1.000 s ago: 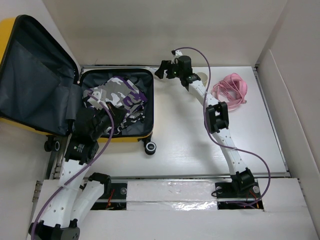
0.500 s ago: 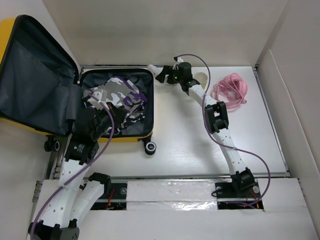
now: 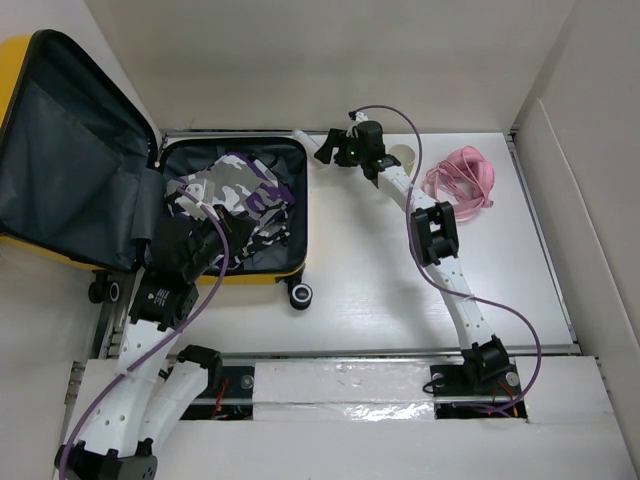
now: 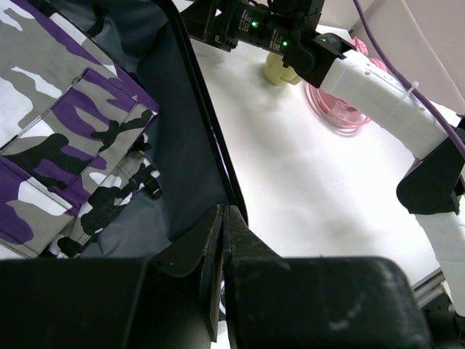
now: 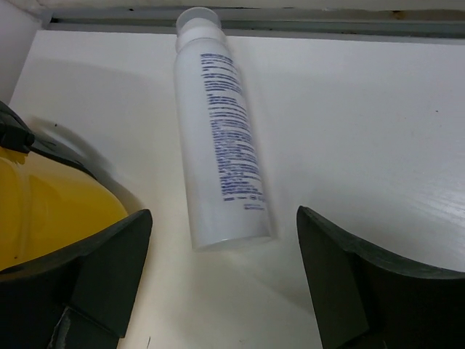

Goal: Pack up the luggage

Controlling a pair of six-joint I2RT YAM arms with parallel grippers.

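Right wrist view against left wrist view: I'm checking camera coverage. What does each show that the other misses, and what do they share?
Only the right wrist view: a white spray bottle lying on the table between the open right gripper fingers. Only the left wrist view: camouflage clothing inside the luggage, a pink item, a pale cup, and the closed left gripper. Both: the luggage and the white table.

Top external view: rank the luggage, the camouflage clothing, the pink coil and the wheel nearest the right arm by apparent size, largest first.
1. luggage
2. camouflage clothing
3. pink coil
4. wheel
No close calls.
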